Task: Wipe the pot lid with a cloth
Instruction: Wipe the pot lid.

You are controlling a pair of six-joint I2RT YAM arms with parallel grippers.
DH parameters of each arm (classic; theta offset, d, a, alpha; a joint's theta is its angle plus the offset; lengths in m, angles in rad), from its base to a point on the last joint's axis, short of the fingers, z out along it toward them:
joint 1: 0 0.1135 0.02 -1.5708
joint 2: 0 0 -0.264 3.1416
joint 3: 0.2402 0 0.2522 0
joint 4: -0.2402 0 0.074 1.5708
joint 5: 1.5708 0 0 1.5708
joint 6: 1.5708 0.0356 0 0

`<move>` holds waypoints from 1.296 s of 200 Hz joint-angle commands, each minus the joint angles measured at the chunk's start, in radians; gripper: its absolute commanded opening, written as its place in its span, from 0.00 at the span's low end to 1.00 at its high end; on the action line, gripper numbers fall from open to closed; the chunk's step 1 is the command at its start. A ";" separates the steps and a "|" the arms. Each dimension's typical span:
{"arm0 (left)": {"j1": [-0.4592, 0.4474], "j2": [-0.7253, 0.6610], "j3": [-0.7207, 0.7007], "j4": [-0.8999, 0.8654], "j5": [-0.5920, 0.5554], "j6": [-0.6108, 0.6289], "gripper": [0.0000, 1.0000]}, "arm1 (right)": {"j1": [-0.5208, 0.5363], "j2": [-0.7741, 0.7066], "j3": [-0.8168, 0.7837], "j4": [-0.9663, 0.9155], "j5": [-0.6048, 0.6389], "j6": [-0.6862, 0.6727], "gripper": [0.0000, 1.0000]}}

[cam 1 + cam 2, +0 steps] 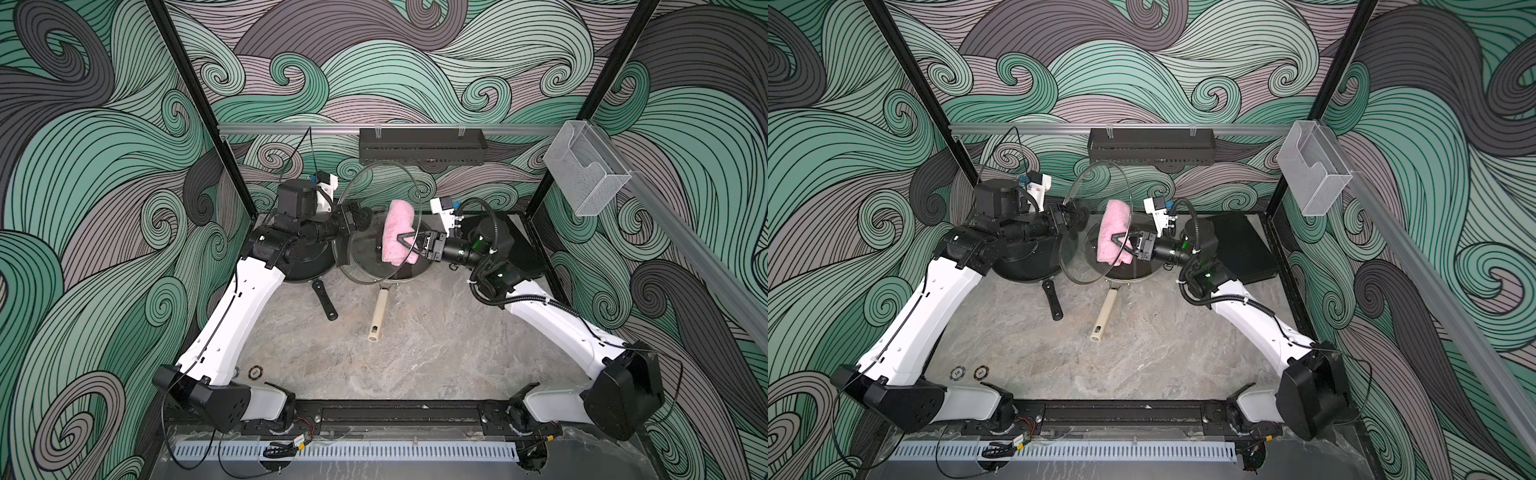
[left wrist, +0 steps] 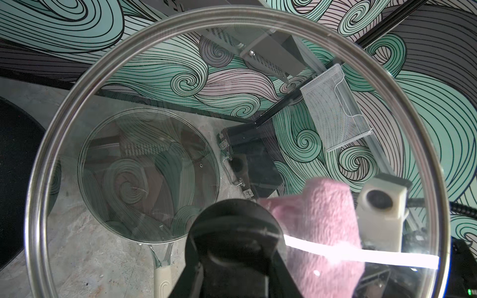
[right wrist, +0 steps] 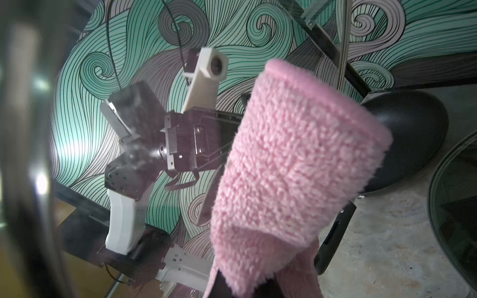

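The pot lid (image 1: 374,187) (image 1: 1096,183) is a large glass disc with a steel rim, held up on edge above the table. My left gripper (image 1: 357,216) (image 1: 1073,216) (image 2: 237,247) is shut on its black knob (image 2: 237,227). The cloth (image 1: 399,232) (image 1: 1113,232) (image 3: 296,160) is a fluffy pink towel, folded over my right gripper (image 1: 405,239) (image 1: 1117,239) (image 3: 245,283), which is shut on it. It sits at the lid's far face, right of the knob, and shows through the glass in the left wrist view as the cloth (image 2: 325,219). Whether it touches the glass I cannot tell.
Under the lid stands a pan with a beige handle (image 1: 378,316), covered by a second glass lid (image 1: 374,262). A black frying pan (image 1: 307,266) lies under my left arm. A black rack (image 1: 422,145) and a silver wire-mesh basket hang on the rails; a black case (image 1: 515,245) sits back right.
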 commanded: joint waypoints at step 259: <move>-0.009 -0.024 0.031 0.124 0.026 0.043 0.00 | 0.018 0.030 0.002 0.078 -0.015 0.038 0.00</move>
